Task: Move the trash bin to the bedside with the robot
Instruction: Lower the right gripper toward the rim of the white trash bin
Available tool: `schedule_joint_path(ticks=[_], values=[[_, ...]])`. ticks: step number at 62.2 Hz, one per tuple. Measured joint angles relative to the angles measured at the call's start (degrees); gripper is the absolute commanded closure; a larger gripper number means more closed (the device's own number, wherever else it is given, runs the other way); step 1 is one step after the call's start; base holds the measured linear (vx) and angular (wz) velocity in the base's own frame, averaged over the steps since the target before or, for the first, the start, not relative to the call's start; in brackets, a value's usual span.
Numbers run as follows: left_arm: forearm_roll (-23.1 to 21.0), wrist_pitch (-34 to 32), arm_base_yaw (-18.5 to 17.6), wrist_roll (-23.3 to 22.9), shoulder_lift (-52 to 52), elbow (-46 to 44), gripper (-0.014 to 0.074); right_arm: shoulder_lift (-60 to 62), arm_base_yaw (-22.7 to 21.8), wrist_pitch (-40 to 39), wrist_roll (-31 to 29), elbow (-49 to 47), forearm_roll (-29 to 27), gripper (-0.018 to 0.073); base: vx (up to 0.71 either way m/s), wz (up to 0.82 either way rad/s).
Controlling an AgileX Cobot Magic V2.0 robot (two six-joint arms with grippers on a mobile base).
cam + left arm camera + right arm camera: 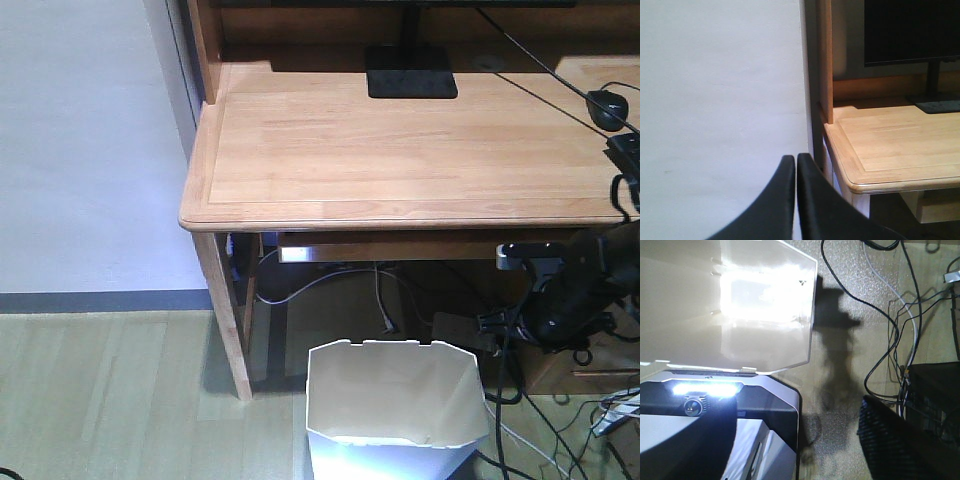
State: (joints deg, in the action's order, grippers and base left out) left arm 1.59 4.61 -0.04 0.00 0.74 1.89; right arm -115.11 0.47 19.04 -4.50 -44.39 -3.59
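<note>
"Is the left gripper (796, 159) gripping anything?"
"No. Its jaws are clenched together on nothing, beside the desk (890, 145) corner."
"And the right gripper (545, 275)?"
"Nothing either. It isn't touching the trash bin (395, 400), which stands on the floor before the desk."

One white tapered plastic bin with notched rim (395, 400). One light wooden desk (400, 150). One flat black monitor base (411, 76). One black computer mouse (606, 108). One black sleeved robot arm (575, 295), front view. Two black curved gripper fingers (781, 200), left wrist view. Floor cables (898, 340): several, tangled, exact count unclear.
</note>
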Motion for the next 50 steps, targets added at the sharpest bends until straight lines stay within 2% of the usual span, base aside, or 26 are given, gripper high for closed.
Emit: schedule_joint_path(ticks=[24, 50], values=[[0.0, 0.0, 0.0, 0.0, 0.0, 0.0, 0.0603, -15.33, 0.0, -2.59, -1.22, -7.37, 0.0, 0.0043, 0.0, 0.0], [0.0, 0.0, 0.0, 0.0, 0.0, 0.0, 0.0603, -33.84, 0.0, -2.11, -3.77, -20.36, 0.0, 0.0022, 0.0, 0.0]])
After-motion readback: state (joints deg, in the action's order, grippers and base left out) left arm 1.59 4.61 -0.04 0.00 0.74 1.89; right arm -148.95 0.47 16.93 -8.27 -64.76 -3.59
